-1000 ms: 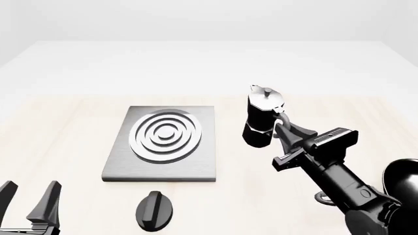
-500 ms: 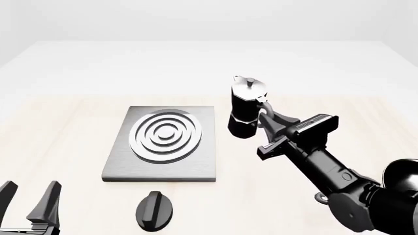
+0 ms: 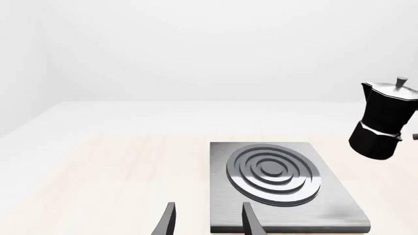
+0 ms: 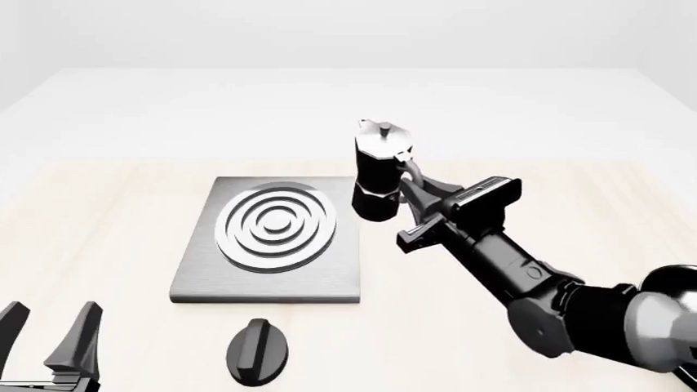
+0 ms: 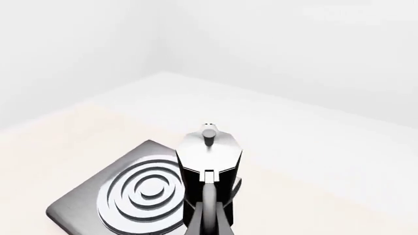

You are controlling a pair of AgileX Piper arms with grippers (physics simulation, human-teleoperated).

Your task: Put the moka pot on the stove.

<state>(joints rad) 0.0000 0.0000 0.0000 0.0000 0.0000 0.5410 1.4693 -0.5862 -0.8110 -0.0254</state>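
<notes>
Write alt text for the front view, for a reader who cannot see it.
The right gripper holds a black moka pot by its handle, lifted and tilted, beside the right edge of a grey stove with a silver ring burner. A black oval knob lies nearer the camera, and the left gripper waits open at lower left.

— Any writing, labels, brand marks or numbers to read here?

— None. The moka pot [image 4: 378, 170] has plain black sides and an unmarked silver lid, and the stove [image 4: 207, 265] shows only its bare ring pattern on grey.

— And the knob, or the arms?

— The black oval knob [image 4: 258, 349] carries no markings, and neither does the right gripper [image 4: 419, 198] holding the pot's handle.
</notes>
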